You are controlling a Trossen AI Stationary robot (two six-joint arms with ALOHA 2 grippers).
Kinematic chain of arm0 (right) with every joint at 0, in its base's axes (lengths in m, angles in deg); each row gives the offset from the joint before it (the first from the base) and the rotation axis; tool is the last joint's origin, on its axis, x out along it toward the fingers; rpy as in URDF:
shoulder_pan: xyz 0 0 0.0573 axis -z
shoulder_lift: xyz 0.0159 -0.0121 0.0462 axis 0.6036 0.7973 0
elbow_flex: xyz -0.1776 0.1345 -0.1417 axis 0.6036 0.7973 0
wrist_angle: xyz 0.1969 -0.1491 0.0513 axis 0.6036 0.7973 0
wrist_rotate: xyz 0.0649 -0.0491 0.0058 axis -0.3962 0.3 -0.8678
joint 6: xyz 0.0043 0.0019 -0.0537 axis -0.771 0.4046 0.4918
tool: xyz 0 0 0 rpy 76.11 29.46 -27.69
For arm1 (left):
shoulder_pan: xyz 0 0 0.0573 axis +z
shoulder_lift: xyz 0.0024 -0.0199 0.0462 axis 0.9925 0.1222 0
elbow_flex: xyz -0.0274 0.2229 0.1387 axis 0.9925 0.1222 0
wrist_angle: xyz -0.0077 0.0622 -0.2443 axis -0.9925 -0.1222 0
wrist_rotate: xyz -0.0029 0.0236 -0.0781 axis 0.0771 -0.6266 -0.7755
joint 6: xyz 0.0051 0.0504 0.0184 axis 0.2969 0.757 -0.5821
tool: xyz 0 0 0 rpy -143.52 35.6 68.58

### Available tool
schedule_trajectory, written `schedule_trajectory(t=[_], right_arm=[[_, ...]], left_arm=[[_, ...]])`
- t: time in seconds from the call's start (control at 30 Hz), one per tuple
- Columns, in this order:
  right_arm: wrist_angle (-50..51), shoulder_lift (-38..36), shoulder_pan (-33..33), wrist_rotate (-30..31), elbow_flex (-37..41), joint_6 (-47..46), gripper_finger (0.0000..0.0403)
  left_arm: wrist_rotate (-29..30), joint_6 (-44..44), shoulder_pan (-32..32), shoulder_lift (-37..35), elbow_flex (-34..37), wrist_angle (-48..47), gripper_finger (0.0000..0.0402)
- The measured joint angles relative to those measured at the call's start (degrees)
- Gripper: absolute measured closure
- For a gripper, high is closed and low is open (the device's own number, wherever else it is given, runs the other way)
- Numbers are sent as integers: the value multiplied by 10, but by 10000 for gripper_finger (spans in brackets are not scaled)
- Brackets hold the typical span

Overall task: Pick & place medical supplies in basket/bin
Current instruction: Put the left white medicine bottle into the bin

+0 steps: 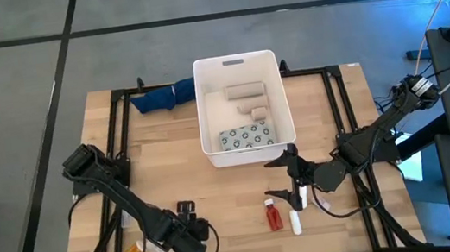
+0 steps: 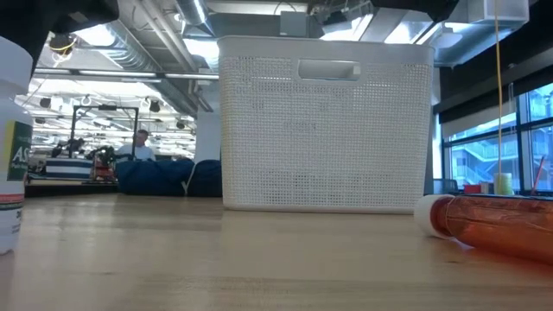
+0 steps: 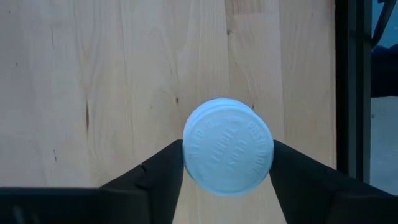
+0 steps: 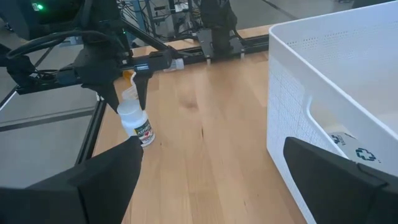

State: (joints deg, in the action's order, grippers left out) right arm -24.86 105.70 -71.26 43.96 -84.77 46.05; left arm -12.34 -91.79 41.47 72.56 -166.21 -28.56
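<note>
White pill bottle (image 3: 227, 147) stands near the tabletop's front-left corner, left gripper (image 3: 227, 168) closing on its cap, seemingly touching; squeeze evenly before lifting. Right gripper (image 1: 291, 176) waits wide beside the bin (image 1: 208, 128).

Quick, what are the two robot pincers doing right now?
Left pincer: closing around a white pill bottle, one finger on each side of its cap.
Right pincer: open and empty, beside the white bin.
</note>
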Motion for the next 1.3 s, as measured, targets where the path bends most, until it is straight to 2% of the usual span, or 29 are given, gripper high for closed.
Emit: schedule_trajectory(t=[0.07, 0.27, 0.4, 0.57, 0.77, 0.93, 1.07, 1.3], right_arm=[[1, 0, 0, 0, 0, 0, 15], [23, 0, 0, 0, 0, -13, 15], [30, 0, 0, 0, 0, -16, 15], [29, 0, 0, 0, 0, -15, 15], [28, 0, 0, 1, 0, -13, 15], [28, 0, 7, 2, 0, -13, 15], [28, 0, 24, 2, 0, -12, 15], [28, 0, 74, 2, 0, -11, 15]], left_arm=[[0, 0, 0, 0, 0, 0, 207], [0, -1, 0, -2, 0, -3, 209], [-1, -16, 9, -28, 1, -19, 209], [25, -25, 45, -107, 1, -14, 209], [50, 16, 121, -246, 1, 91, 209], [64, 112, 212, -339, -1, 233, 209], [58, 152, 329, -364, -1, 260, 209], [-86, 212, 541, -320, -1, 231, 209]])
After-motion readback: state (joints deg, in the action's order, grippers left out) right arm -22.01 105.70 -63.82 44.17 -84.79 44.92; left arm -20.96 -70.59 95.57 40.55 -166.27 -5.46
